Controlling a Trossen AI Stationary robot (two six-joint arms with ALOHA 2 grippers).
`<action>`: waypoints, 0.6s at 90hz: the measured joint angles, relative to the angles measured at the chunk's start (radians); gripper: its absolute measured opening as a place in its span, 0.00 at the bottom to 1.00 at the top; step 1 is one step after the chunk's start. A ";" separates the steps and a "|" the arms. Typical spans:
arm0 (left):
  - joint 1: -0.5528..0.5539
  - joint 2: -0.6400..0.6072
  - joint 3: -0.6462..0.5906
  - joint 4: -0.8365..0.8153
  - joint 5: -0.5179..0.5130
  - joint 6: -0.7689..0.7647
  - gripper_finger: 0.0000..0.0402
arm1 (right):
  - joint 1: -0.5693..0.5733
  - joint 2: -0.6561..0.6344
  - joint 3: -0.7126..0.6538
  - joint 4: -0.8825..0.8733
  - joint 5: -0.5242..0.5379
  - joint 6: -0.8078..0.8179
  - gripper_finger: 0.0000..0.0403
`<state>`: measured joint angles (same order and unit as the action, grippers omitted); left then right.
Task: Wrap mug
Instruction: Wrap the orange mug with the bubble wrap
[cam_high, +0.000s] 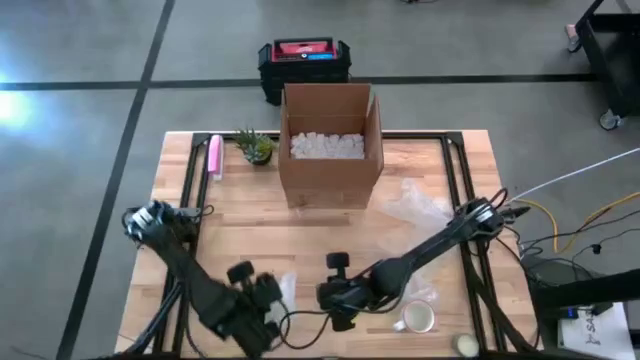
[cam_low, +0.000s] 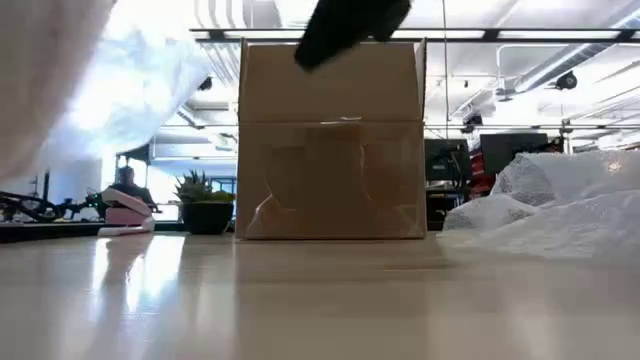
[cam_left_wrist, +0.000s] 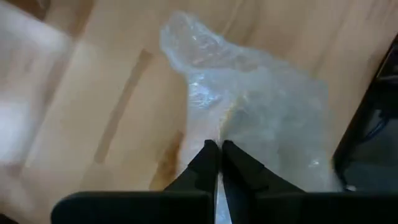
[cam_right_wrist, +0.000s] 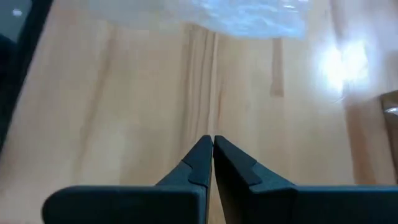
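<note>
A white mug (cam_high: 418, 318) stands upright near the table's front edge, right of centre, on a bit of clear wrap (cam_high: 420, 296). My left gripper (cam_high: 268, 297) is near the front edge, left of centre, shut on a sheet of clear bubble wrap (cam_left_wrist: 249, 93). That sheet also shows raised at the low view's upper left (cam_low: 110, 70). My right gripper (cam_high: 335, 297) hangs shut between the sheet and the mug, over bare wood, with nothing between its fingers (cam_right_wrist: 213, 142). My left gripper pinches the bubble wrap at one end (cam_left_wrist: 219, 138) between its two shut fingers, coming from above and pointing down. The sheet spreads out slack below the fingertips. One layer or several, I cannot tell, nor whether its lower end rests on the table.
An open cardboard box (cam_high: 330, 145) with white filler stands at the table's far middle, with a small potted plant (cam_high: 256, 148) and a pink object (cam_high: 214, 156) to its left. More crumpled wrap (cam_high: 415, 205) lies right of the box. A round object (cam_high: 465, 345) sits at the front right edge.
</note>
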<state>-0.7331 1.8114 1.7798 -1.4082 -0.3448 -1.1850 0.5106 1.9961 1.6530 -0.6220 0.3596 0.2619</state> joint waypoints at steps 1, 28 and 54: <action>0.007 -0.007 -0.005 0.002 0.002 0.007 0.00 | 0.000 -0.001 -0.001 0.000 0.000 0.000 0.01; 0.149 -0.180 -0.326 0.307 0.050 0.163 0.00 | 0.000 0.001 -0.053 -0.001 0.005 0.000 0.01; 0.170 -0.318 -0.554 0.543 0.025 0.166 0.00 | 0.000 0.002 -0.110 0.008 0.008 0.017 0.01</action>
<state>-0.5632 1.4935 1.2259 -0.8648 -0.3195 -1.0189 0.5103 1.9976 1.5432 -0.6135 0.3671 0.2786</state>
